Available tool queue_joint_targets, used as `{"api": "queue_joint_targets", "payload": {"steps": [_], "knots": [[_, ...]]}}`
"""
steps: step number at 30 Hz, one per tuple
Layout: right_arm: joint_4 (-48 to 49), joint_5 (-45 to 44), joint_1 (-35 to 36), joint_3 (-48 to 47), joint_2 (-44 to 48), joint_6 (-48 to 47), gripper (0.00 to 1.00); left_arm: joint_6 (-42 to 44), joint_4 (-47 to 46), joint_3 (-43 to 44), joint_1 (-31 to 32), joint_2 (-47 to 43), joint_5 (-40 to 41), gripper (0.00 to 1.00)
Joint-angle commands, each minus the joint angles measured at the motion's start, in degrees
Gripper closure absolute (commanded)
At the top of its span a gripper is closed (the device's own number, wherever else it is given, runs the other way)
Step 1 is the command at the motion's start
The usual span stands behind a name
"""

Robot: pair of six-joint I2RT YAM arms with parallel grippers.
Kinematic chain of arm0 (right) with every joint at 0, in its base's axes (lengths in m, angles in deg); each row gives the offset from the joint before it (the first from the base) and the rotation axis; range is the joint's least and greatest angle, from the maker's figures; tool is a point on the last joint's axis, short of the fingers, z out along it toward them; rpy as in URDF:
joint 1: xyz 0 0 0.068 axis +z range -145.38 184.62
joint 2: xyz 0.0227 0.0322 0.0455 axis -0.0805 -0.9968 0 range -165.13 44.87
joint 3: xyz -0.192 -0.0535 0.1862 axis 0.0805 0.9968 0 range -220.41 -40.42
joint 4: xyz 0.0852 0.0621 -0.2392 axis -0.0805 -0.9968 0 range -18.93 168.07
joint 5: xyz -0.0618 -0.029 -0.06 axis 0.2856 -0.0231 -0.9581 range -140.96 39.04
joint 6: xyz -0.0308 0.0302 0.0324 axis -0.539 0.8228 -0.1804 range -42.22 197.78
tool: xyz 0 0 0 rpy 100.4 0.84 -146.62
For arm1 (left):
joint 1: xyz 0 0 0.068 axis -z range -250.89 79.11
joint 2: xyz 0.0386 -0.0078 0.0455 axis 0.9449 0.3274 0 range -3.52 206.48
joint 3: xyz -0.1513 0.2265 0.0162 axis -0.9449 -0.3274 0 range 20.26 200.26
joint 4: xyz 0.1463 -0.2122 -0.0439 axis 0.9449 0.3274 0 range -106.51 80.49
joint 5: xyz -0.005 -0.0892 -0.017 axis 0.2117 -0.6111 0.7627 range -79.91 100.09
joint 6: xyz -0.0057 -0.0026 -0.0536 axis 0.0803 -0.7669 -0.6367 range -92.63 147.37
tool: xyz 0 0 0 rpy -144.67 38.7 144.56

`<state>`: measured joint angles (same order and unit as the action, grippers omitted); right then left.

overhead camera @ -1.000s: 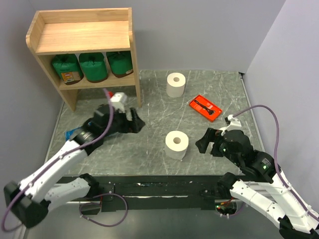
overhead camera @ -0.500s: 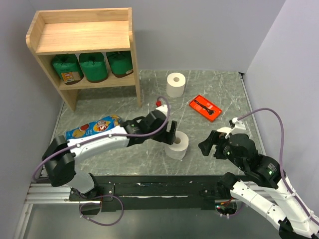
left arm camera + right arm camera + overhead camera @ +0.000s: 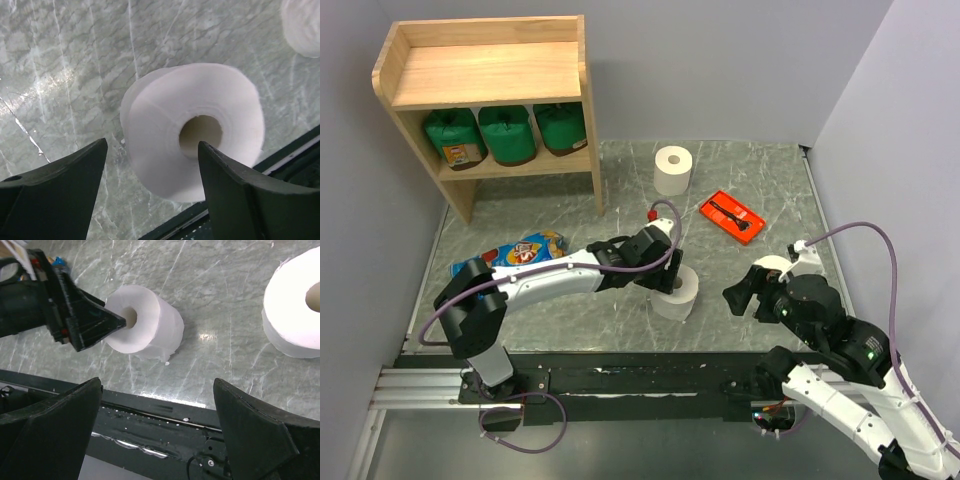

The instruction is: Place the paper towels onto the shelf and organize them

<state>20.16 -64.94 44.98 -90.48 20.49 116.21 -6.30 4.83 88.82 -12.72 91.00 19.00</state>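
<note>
The wooden shelf [image 3: 480,72] stands at the far left with three green containers [image 3: 507,133] on its lower tier; its top board is bare. One white roll [image 3: 672,170] stands at the far middle. A second white roll [image 3: 680,292] stands near the front edge, also in the left wrist view [image 3: 192,125] and the right wrist view [image 3: 150,322]. My left gripper [image 3: 665,275] is open over it [image 3: 152,142], one fingertip [image 3: 120,321] at its hollow centre. A third white roll [image 3: 295,310] sits by my right gripper [image 3: 745,290], which is open and empty [image 3: 157,381].
A blue snack bag [image 3: 515,252] lies at the left, beside my left arm. A flat orange-red tray [image 3: 732,217] lies right of centre. The black rail [image 3: 165,425] runs along the table's near edge. Walls close in on the left and right.
My left arm has swung from beside the shelf rightward to the near white roll, uncovering the snack bag. My right arm has barely moved.
</note>
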Motion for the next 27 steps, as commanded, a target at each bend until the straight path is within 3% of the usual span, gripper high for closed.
{"api": "queue_joint_targets", "payload": {"steps": [1,5,9,12,17,22,27], "knots": [[-0.01,-1.49,0.16,-1.00,0.83,-0.29,0.01,-0.69,0.01,2.64,0.36,1.98,1.02,0.23],[-0.10,-1.49,0.16,-1.09,0.83,-0.29,0.01,-0.43,-0.51,2.64,0.71,2.68,0.85,0.35],[0.08,-1.67,0.07,-0.91,0.91,-0.20,0.01,-0.43,0.80,3.86,0.89,2.51,1.64,0.56],[0.25,-1.58,0.16,-0.74,0.92,-0.12,0.01,-0.52,1.59,4.31,0.89,0.94,2.08,0.64],[0.87,-1.40,0.16,-0.39,0.56,-0.29,0.01,-0.43,5.89,6.06,0.80,-2.75,2.08,0.68],[0.78,-1.23,0.16,-1.00,0.65,-0.47,0.01,-0.26,14.32,11.07,0.45,-9.34,8.57,0.73],[0.69,-0.97,0.16,-1.79,0.65,-0.82,0.01,1.32,22.60,17.56,-6.57,-21.20,12.98,0.74]]}}
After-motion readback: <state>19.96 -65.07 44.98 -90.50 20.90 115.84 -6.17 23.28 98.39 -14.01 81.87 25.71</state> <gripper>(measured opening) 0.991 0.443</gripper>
